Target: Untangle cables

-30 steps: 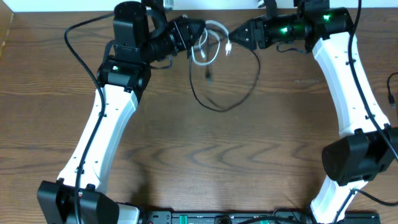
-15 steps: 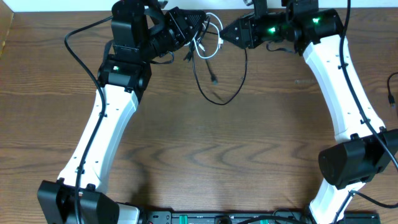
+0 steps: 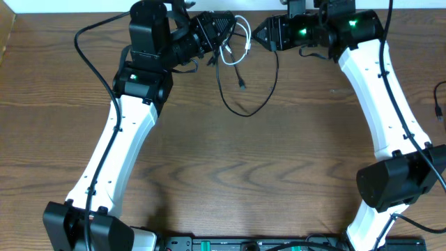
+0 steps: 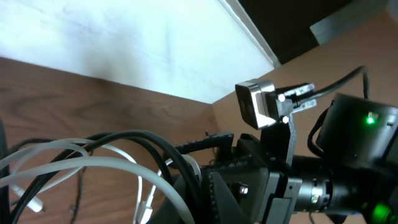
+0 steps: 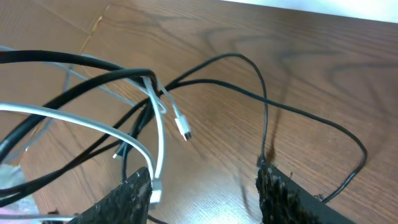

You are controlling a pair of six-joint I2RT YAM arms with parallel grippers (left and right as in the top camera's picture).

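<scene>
The black cable [image 3: 244, 115] and the white cable [image 3: 245, 42] hang tangled at the far edge of the table. My left gripper [image 3: 226, 31] is shut on the bundle where the loops meet. In the left wrist view the white cable [image 4: 93, 163] and the black cable [image 4: 155, 146] run into its jaws [image 4: 205, 193]. My right gripper [image 3: 255, 33] faces it from the right, open. In the right wrist view its jaws [image 5: 202, 196] are wide apart with nothing gripped between them. The white cable [image 5: 158, 124] ends in a plug by the left finger, and the black cable [image 5: 311, 118] passes the right finger.
The wooden table [image 3: 230, 174] runs under both arms. A white wall or board [image 4: 124, 43] stands just behind the cables. The black cable's plug end [image 3: 242, 85] dangles inside its loop. Thick arm wires run along both arms.
Both grippers have moved toward the far edge. The cable bundle rose with the left gripper. The black loop narrowed and shifted slightly to the right.
</scene>
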